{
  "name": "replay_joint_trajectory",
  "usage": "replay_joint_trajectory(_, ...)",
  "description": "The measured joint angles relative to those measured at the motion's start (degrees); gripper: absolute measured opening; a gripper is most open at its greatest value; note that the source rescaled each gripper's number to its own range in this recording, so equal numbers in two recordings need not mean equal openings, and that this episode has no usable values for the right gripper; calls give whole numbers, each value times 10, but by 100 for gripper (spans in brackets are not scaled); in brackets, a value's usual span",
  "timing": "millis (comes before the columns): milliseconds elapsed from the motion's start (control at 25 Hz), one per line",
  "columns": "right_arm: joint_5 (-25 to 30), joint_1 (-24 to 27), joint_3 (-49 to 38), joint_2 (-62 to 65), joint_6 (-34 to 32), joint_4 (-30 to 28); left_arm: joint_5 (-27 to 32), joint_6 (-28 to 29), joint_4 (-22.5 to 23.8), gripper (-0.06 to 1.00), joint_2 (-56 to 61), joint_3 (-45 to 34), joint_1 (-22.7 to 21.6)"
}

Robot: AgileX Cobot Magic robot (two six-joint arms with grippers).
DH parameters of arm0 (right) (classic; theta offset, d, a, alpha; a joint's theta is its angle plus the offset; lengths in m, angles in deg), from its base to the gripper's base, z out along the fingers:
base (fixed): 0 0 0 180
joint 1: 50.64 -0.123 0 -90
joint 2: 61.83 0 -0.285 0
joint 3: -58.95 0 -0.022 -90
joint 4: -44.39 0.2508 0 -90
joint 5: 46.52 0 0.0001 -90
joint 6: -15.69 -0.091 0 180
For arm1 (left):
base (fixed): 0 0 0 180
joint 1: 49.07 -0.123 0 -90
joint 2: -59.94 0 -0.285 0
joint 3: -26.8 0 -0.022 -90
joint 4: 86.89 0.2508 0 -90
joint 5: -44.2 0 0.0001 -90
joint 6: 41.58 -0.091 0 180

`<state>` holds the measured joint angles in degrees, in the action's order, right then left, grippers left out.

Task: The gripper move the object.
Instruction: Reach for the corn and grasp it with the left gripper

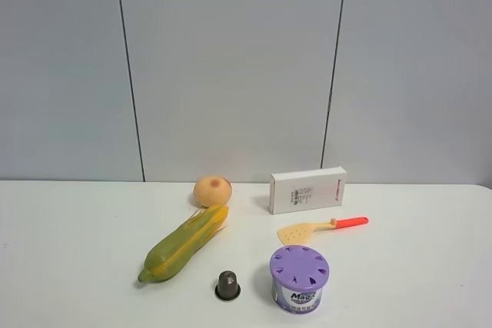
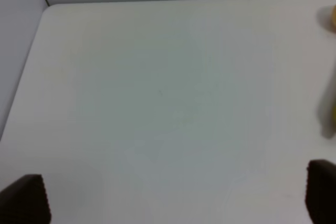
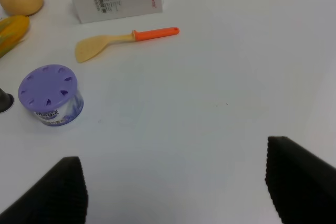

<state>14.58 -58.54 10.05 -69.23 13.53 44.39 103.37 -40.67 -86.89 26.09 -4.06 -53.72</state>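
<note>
The toy corn cob (image 1: 185, 243), green husk with yellow kernels, lies slanted on the white table left of centre in the high view. Its yellow tip shows at the edge of the right wrist view (image 3: 11, 32). Neither arm shows in the high view. My left gripper (image 2: 178, 198) is open over bare table, only its two black fingertips (image 2: 25, 199) showing. My right gripper (image 3: 178, 192) is open and empty, its fingertips (image 3: 299, 179) wide apart over bare table, well to the right of the corn.
A round peach-orange fruit (image 1: 212, 190) sits behind the corn. A white box (image 1: 307, 190) stands at the back. A yellow spatula with a red handle (image 1: 321, 227), a purple-lidded tin (image 1: 299, 278) and a small dark cone (image 1: 227, 285) lie nearer the front.
</note>
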Motion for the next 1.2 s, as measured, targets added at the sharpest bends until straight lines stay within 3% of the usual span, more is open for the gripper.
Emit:
replay_joint_trajectory(320, 0, 0, 0, 0, 0, 0, -85, -72, -89, 100, -140, 27, 0)
replay_joint_trajectory(480, 0, 0, 0, 0, 0, 0, -95, -91, -123, 100, -202, 28, 4)
replay_joint_trajectory(680, 0, 0, 0, 0, 0, 0, -117, -119, -124, 100, -270, 28, 75)
replay_joint_trajectory(920, 0, 0, 0, 0, 0, 0, -167, -105, -126, 100, -358, 47, 163)
replay_joint_trajectory(1200, 0, 0, 0, 0, 0, 0, -170, -87, -123, 100, -472, 143, 196)
